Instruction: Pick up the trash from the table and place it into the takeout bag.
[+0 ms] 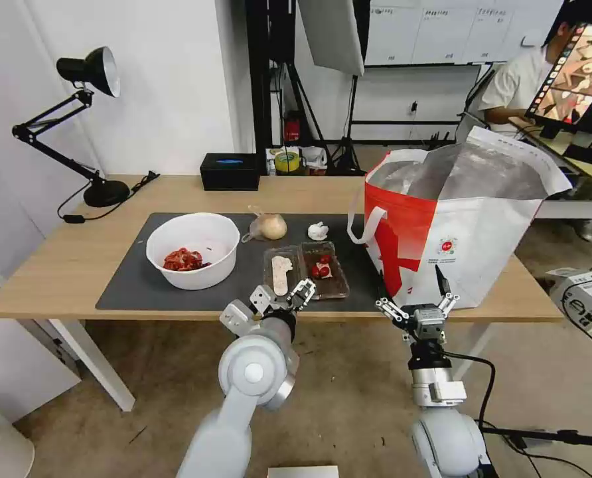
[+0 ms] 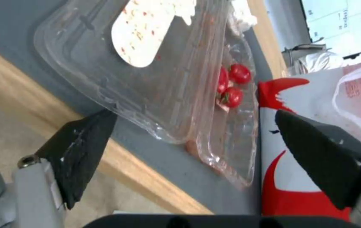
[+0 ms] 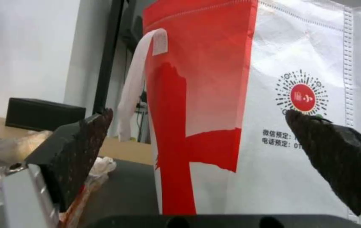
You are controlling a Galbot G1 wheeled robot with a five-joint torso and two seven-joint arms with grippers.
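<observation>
On the desk (image 1: pixel 57 279) lies a grey mat (image 1: pixel 130 279), and every place below is taken from it. The box (image 1: pixel 306 269), clear and hinged open with red bits in one half, lies at the mat's near edge. The bowl (image 1: pixel 193 249) with red scraps stands on the mat's left part. The clear bag (image 1: pixel 269 227) with a yellowish lump and the tissue (image 1: pixel 318 230) lie along its far edge. The tote (image 1: pixel 462 219) stands upright at the mat's right end, mouth open, nothing visibly in it.

The left tool (image 1: pixel 284 297) hovers just off the mat's near edge, before the box, fingers spread and holding nothing. The right tool (image 1: pixel 417 307) waits off the mat's near right corner, facing the tote's wall, also spread and empty.

Risks, as I judge them: the box is thin and open, so a pinch on one flap could let the other half swing and spill the red bits. It lies flat, so the fingers may skid on the mat. The tote is soft and could buckle or tip if an arm brushes its rim.
</observation>
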